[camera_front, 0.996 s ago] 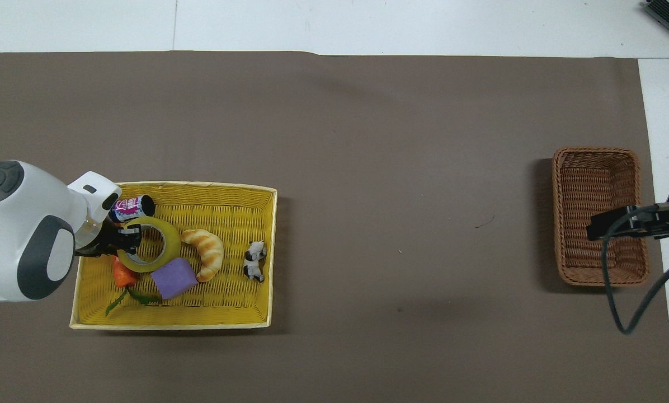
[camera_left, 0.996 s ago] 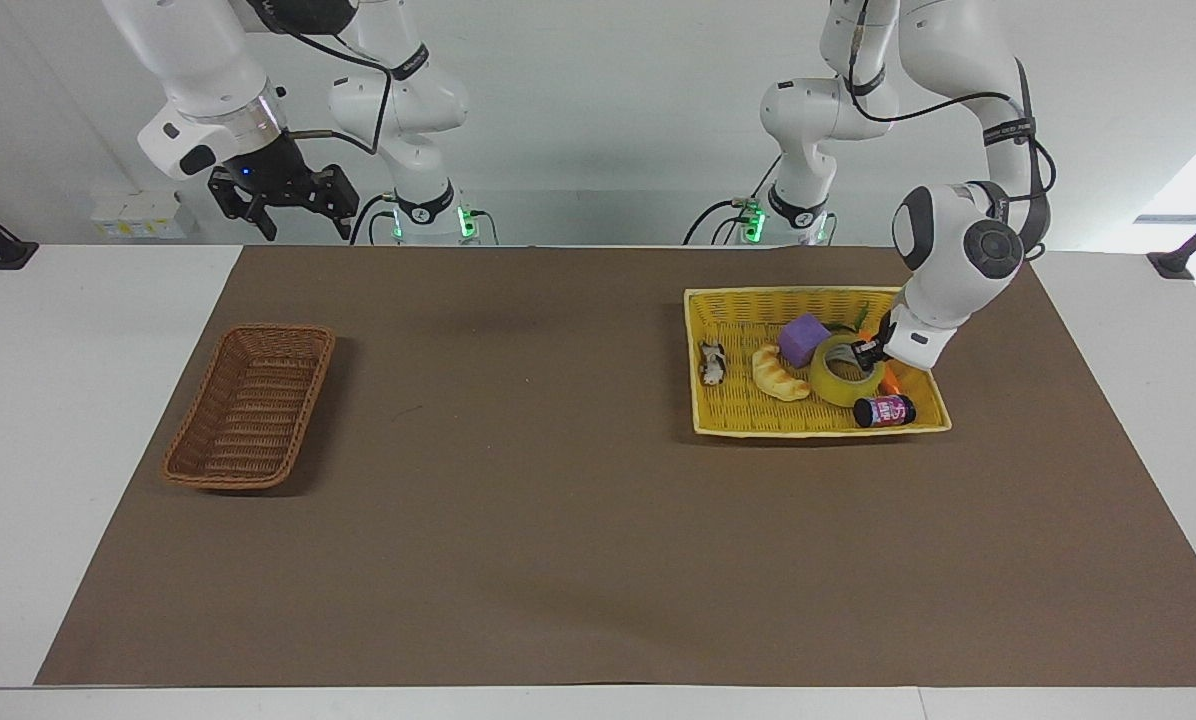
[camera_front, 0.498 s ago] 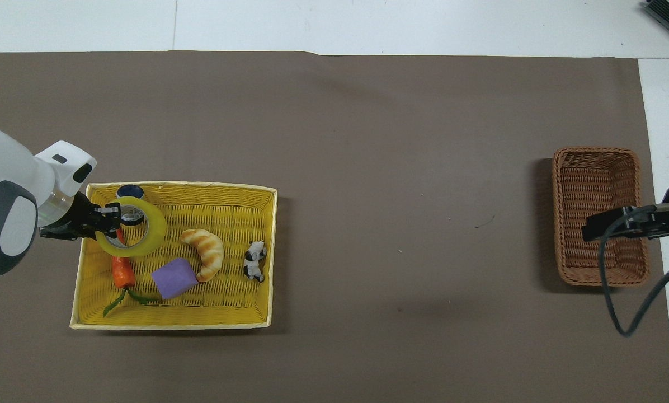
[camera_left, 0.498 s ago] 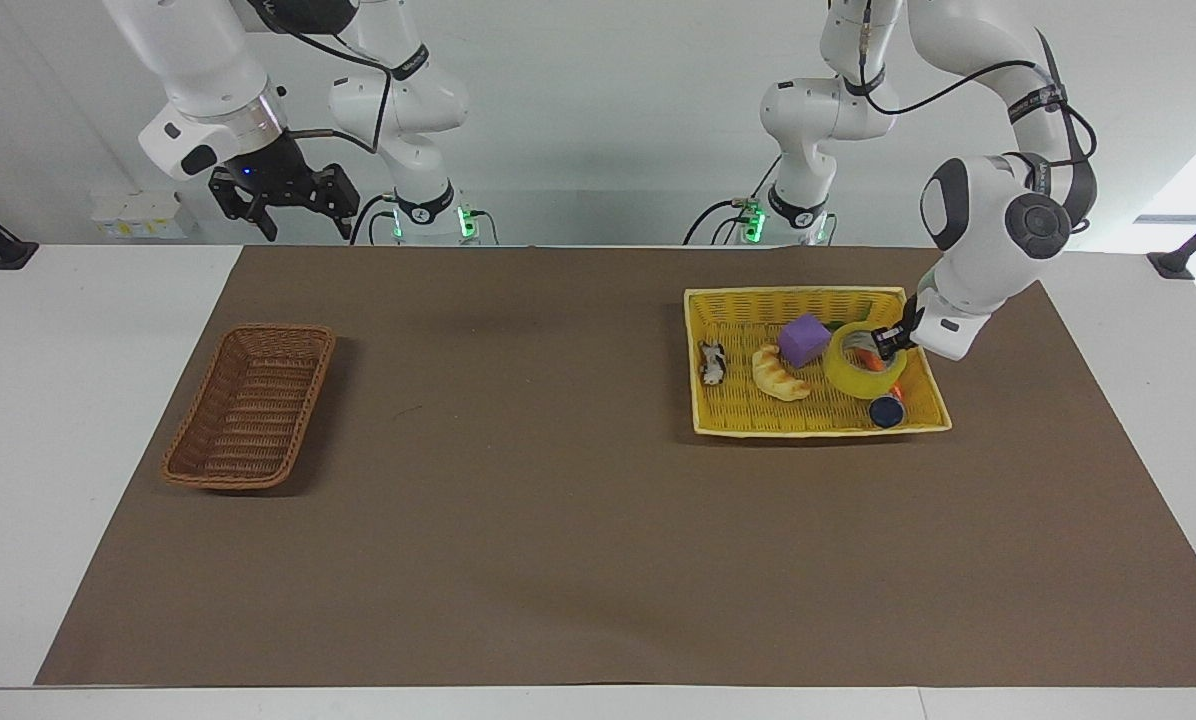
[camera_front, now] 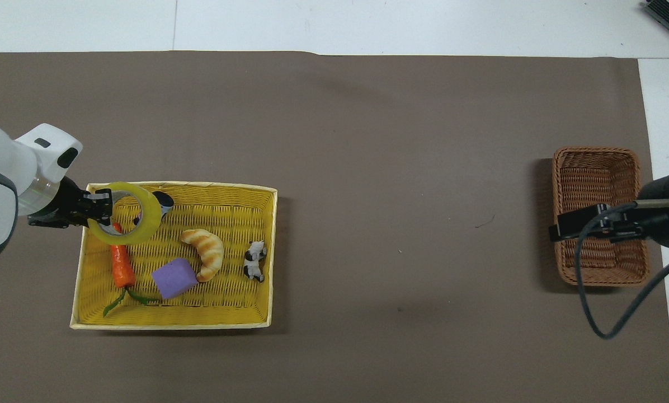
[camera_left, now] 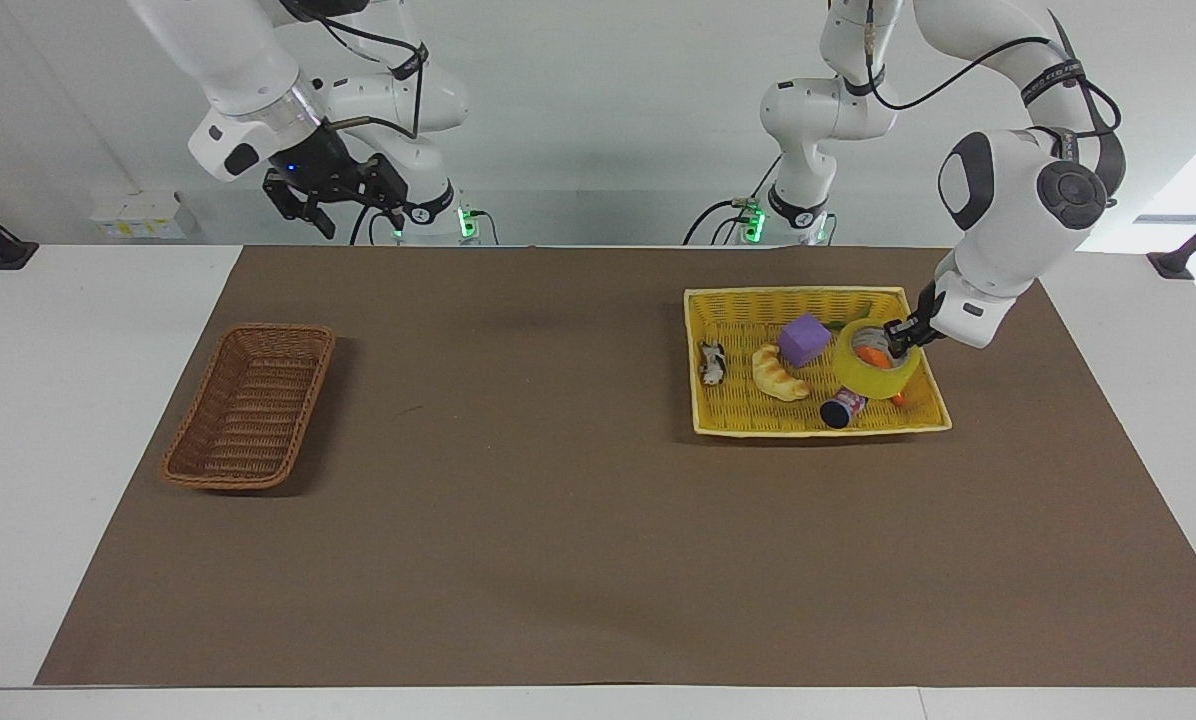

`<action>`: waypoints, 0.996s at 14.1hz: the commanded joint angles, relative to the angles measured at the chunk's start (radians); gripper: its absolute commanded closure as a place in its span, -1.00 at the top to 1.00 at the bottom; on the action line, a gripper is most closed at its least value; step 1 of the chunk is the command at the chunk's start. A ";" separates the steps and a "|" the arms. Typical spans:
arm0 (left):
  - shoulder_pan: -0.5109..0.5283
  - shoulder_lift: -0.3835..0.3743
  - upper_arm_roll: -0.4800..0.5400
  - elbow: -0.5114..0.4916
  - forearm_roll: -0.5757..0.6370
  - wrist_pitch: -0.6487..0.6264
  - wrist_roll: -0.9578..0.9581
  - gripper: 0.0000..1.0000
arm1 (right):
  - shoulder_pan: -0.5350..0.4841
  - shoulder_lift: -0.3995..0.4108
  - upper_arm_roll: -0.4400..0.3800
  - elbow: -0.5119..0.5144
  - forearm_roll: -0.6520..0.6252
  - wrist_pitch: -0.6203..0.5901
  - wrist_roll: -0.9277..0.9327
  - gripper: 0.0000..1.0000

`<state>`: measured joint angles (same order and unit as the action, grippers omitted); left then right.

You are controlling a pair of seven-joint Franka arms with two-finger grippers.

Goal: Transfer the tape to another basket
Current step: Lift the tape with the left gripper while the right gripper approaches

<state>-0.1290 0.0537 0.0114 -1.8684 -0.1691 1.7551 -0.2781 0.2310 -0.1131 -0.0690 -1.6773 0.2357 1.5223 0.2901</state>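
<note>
We see the left gripper (camera_left: 898, 335) clamped on the rim of the tape (camera_left: 870, 370), one finger inside the ring and one outside, holding the roll lifted and tilted over the yellow basket (camera_left: 728, 415) at the left arm's end of the bench. In the overhead view the tape (camera_front: 126, 219) hangs over the basket's corner that lies farthest from the robots and closest to the left arm's end, with the left gripper (camera_front: 102, 202) coming in over the basket's end wall (camera_front: 80, 280). Under and around the roll we make out a carrot (camera_front: 121, 267) lying in the basket, and a small dark can (camera_left: 842, 408) tipped on its side near the basket's wall farthest from the robots. A purple block (camera_left: 804, 339), a croissant (camera_left: 779, 373) and a small black-and-white figure (camera_left: 711, 362) also lie in the yellow basket, apart from the tape. The brown wicker basket (camera_left: 248, 405) sits near the right arm's end of the bench, well apart from the yellow one, with nothing visible in it. The right gripper (camera_left: 336, 195) waits raised near the brown wicker basket, toward the right arm's end; its fingers appear spread and hold nothing.
</note>
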 commanded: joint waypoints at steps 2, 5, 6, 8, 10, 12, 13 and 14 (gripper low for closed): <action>-0.046 0.014 -0.057 0.066 -0.087 -0.029 -0.193 -1.00 | 0.033 -0.016 0.005 -0.038 0.053 0.065 0.064 1.00; -0.136 0.020 -0.077 0.089 -0.172 0.024 -0.298 -1.00 | 0.086 -0.017 0.005 -0.091 0.131 0.155 0.148 1.00; -0.170 0.020 -0.077 0.089 -0.212 0.061 -0.321 -1.00 | 0.114 -0.016 0.005 -0.107 0.135 0.194 0.171 1.00; -0.260 0.020 -0.077 0.089 -0.245 0.153 -0.419 -1.00 | 0.148 -0.013 0.005 -0.148 0.161 0.248 0.170 1.00; -0.334 0.018 -0.080 0.089 -0.256 0.207 -0.495 -1.00 | 0.163 -0.014 0.006 -0.189 0.192 0.295 0.175 1.00; -0.397 0.018 -0.087 0.086 -0.267 0.263 -0.561 -1.00 | 0.163 -0.013 0.006 -0.199 0.215 0.302 0.156 1.00; -0.418 0.018 -0.087 0.087 -0.267 0.280 -0.581 -1.00 | 0.163 -0.014 0.006 -0.209 0.217 0.306 0.137 1.00; -0.432 0.017 -0.088 0.089 -0.268 0.293 -0.596 -1.00 | 0.163 -0.013 0.006 -0.219 0.223 0.314 0.094 1.00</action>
<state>-0.5287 0.0645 -0.0914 -1.8039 -0.4176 2.0214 -0.8406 0.4000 -0.1078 -0.0631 -1.8554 0.4213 1.8083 0.4405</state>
